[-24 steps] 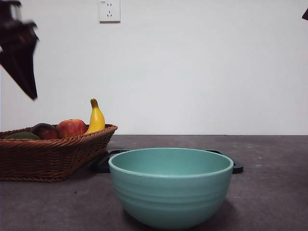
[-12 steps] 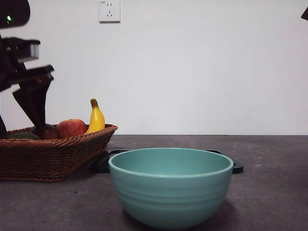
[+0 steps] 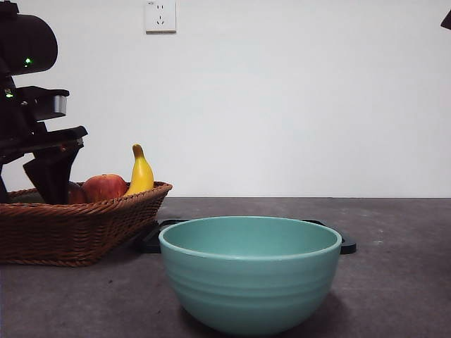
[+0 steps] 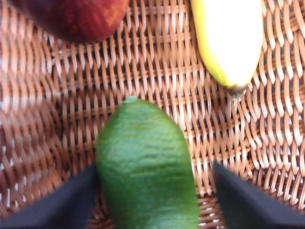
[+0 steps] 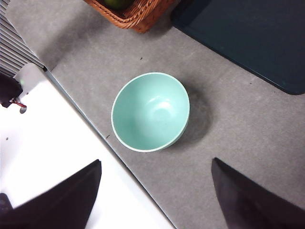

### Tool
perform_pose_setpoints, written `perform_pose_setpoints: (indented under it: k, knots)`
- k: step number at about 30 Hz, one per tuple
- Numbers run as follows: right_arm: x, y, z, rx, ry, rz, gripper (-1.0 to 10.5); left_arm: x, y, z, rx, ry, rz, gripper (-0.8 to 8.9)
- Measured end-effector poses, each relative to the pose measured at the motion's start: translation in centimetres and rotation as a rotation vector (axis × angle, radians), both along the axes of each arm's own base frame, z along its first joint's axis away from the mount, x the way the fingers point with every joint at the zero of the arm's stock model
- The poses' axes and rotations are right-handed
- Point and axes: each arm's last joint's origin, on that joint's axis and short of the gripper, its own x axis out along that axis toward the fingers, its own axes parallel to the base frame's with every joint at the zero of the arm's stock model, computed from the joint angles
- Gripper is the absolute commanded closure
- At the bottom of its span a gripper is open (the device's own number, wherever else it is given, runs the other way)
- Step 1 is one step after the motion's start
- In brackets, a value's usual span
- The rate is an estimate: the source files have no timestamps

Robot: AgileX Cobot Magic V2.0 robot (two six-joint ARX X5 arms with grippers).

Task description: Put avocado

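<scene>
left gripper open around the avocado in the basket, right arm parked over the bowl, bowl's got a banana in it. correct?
Not the last part. The right wrist view shows the bowl empty; the banana lies in the basket. The rest holds: the left gripper is open around the avocado, and the right gripper is above the bowl.

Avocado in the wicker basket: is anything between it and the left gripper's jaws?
Nothing visible. The left gripper is open, jaws either side of the dull green avocado; the yellow banana and red apple lie clear.

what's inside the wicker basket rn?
Wicker basket holds the avocado, between the open left claw jaws, plus a red apple and banana. The arm partly hides another fruit, a dark red one, in the front view.
</scene>
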Motion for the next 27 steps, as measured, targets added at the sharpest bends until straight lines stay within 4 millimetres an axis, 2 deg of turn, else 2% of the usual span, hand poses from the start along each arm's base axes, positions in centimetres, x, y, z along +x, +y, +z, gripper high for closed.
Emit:
perform_pose_setpoints:
  k: [5,12,15,18,21,23,27]
  knots:
    - [0.0,0.0,0.0,0.0,0.0,0.0,5.8,0.0,0.0,0.0,-0.001,-0.004,0.0,6.33]
    - [0.0,0.0,0.0,0.0,0.0,0.0,5.8,0.0,0.0,0.2,0.0,0.002,0.0,6.33]
    - [0.0,0.0,0.0,0.0,0.0,0.0,5.8,-0.2,0.0,1.1,-0.002,0.003,-0.002,6.33]
    - [0.0,0.0,0.0,0.0,0.0,0.0,5.8,-0.8,-0.2,3.5,-0.015,-0.045,-0.014,6.33]
    - [0.0,0.0,0.0,0.0,0.0,0.0,5.8,-2.0,-0.5,6.9,-0.042,-0.144,-0.036,6.33]
    - [0.0,0.0,0.0,0.0,0.0,0.0,5.8,-3.3,-0.6,9.1,-0.07,-0.211,-0.06,6.33]
    - [0.0,0.0,0.0,0.0,0.0,0.0,5.8,-6.8,-1.0,12.0,-0.178,-0.279,-0.149,6.33]
